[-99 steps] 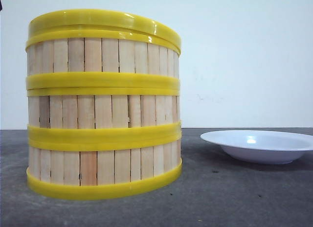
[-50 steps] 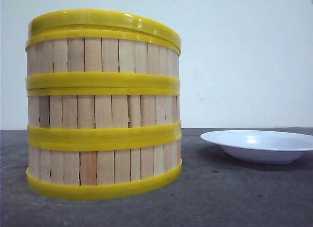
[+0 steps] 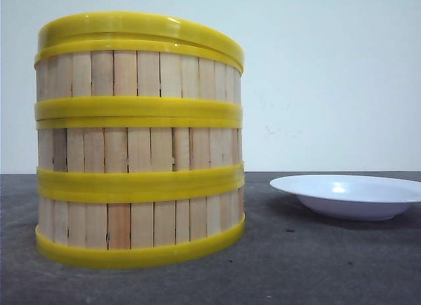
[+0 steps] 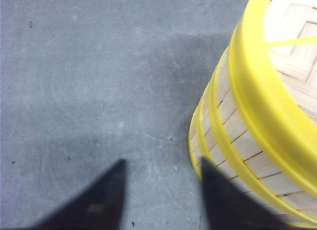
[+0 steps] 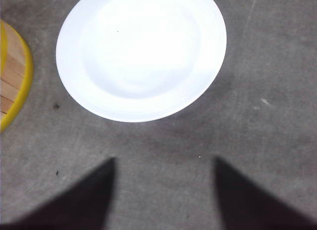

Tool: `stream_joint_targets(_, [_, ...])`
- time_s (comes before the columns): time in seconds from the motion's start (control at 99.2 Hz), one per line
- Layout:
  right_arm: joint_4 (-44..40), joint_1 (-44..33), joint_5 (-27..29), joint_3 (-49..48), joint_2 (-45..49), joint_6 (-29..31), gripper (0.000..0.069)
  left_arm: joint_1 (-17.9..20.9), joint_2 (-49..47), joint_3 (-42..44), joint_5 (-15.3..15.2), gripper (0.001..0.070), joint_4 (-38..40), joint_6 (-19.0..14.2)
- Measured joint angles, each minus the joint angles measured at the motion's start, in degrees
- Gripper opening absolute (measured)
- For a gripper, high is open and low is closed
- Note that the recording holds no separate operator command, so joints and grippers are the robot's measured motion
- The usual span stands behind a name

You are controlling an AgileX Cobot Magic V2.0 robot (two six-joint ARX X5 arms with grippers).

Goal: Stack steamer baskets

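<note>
Jaws of left gripper (image 4: 161, 200) standing apart, gripping nothing, hovering just beside steamer baskets (image 3: 138, 144). Right gripper (image 5: 161, 195) jaws likewise spread, hanging over bare tabletop (image 3: 296, 265) near white plate (image 5: 141, 54). Baskets sitting three-high, beside plate.

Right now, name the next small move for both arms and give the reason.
Probably just back both arms away. The three steamer baskets already stand in one stack beside the white plate, and the left hand and right hand are open, holding nothing.
</note>
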Motion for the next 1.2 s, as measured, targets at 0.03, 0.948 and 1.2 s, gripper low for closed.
stream_joint_targets(0.03, [0.02,0.00,0.02,0.00,0.00,-0.02,0.0188,0.00,0.00,0.00,0.00,0.0085,0.02,-0.04])
stream_joint_targets(0.948, [8.74,0.00,-0.07,0.00,0.00,0.42,0.0016,2.91,-4.37,-4.81,-3.06,0.0015,7.21,0.48])
stream_joint_targets(1.2, [10.47,0.00,-0.07,0.00,0.00,0.39,0.0016,5.95,-21.53,-27.36,-3.28,0.0015,26.73,0.48])
